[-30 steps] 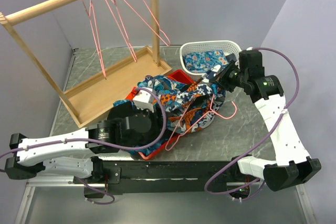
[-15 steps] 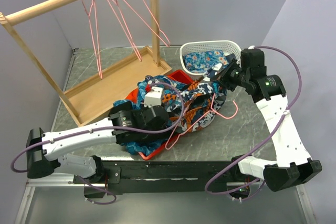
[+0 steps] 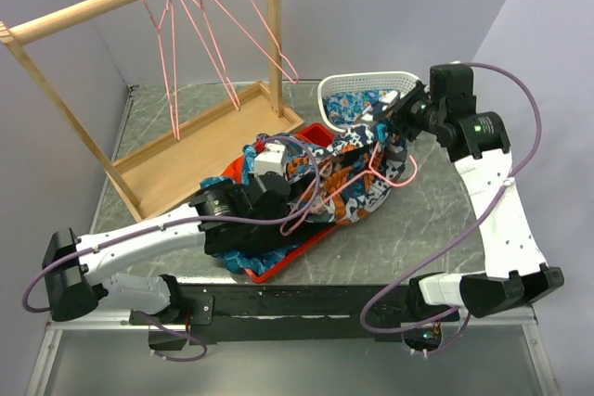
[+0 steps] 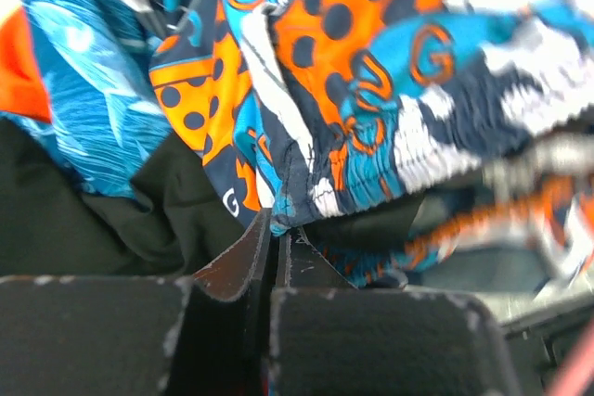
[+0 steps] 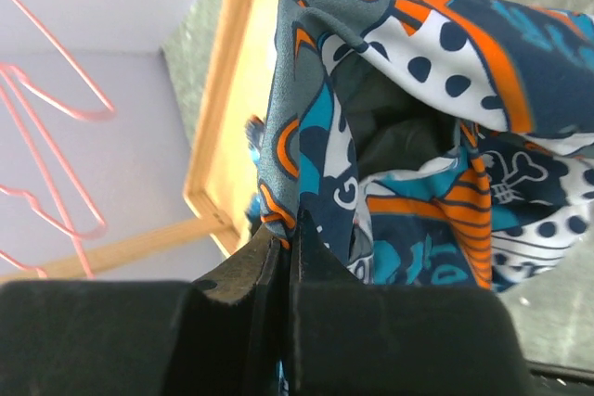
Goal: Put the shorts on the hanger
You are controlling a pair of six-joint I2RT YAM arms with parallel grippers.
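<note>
The left pincer [image 4: 276, 240], jaws pressed together on a fold of the shorts [image 3: 345, 185], grips the printed fabric above the red bin [image 3: 278, 264], in front and to the left of the white basket [image 3: 357, 81] on the grey worktop [image 3: 418, 229]. Its wrist view shows the pinched fold beside a plain black garment [image 4: 93, 210] in the same heap.

The shorts are bunched rather than spread, running from the bin up to the basket's near side. The loose pink hanger [image 3: 295, 223] lies tangled on top, its wire crossing the cloth and its hook just in front of the basket.

Further right, the right pincer [image 5: 283, 240] is likewise clamped on the shorts, holding an edge raised at the basket's front rim. Its wrist view shows the cloth hanging open below the closed jaws. To the left of the basket stands the wooden rack [image 3: 111, 2], with spare hangers [image 3: 213, 34] on its rail.

The step in hand appears to be opening the garment out, with both arms now holding it and the hanger not yet threaded through. The next move likely calls for drawing the two grips apart to stretch an edge taut. It must do so without dragging the black garment along or tipping the wire off the pile. The floppy cloth may sag or slip.
</note>
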